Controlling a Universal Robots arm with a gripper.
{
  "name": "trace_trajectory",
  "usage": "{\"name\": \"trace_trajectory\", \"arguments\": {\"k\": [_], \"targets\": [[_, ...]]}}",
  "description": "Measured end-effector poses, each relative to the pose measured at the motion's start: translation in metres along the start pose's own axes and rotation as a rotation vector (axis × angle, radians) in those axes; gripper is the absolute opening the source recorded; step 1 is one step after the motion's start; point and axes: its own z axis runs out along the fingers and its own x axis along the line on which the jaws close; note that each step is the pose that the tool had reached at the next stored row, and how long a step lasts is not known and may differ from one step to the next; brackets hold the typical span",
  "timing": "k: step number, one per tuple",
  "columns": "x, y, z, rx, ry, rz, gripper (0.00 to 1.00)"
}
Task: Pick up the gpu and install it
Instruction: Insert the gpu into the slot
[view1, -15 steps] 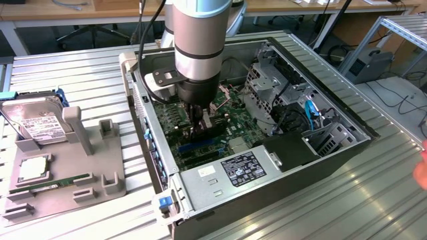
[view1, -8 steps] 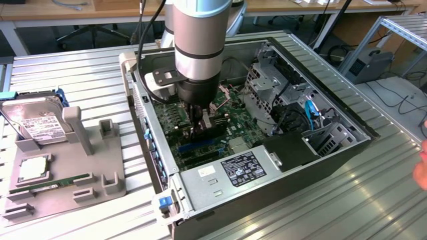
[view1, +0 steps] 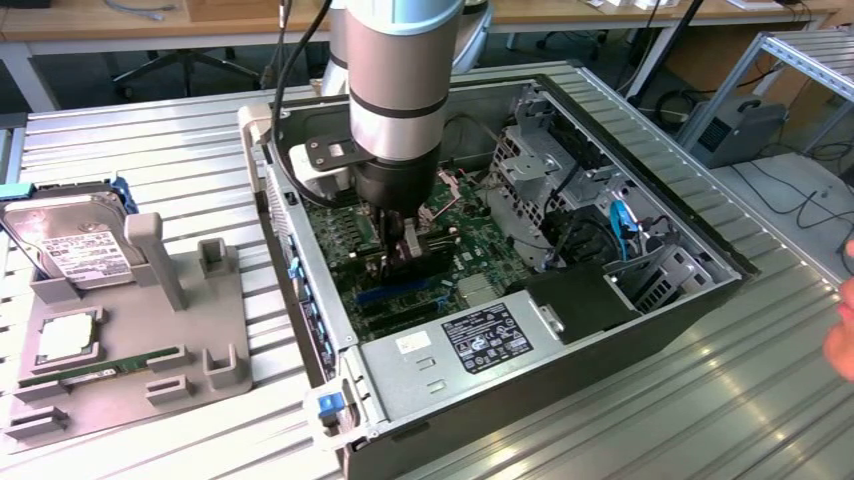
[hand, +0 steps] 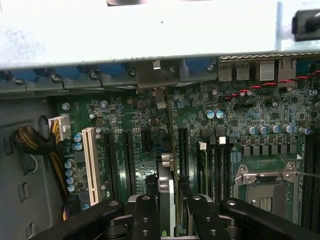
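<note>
My gripper (view1: 404, 262) reaches down into the open computer case (view1: 694, 300), over the green motherboard (view1: 461, 235). It is shut on the gpu (view1: 416, 248), a thin dark card held on edge just above the expansion slots. In the wrist view the gpu (hand: 167, 197) shows edge-on between my two black fingers (hand: 145, 217), lined up along a black slot (hand: 182, 150). The card's silver end bracket (hand: 159, 95) points at the case's rear wall. Whether the card touches the slot I cannot tell.
A grey holder (view1: 134, 340) at the exterior view's left carries a hard drive (view1: 74, 250), a processor chip (view1: 67, 340) and a green memory stick (view1: 100, 368). Inside the case are the power supply (view1: 454, 350), drive cages (view1: 547, 170), a white slot (hand: 91, 165) and the processor socket (hand: 265, 190). A hand (view1: 841, 330) shows at the right edge.
</note>
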Motion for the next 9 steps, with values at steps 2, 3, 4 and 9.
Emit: {"name": "trace_trajectory", "arguments": {"k": [2,3,4,9], "targets": [[0.0,0.0,0.0001,0.0001,0.0,0.0,0.27],[0.0,0.0,0.0001,0.0001,0.0,0.0,0.27],[-0.0001,-0.0001,0.0001,0.0001,0.0,0.0,0.27],[0.0,0.0,0.0013,-0.0002,0.0003,0.0,0.27]]}}
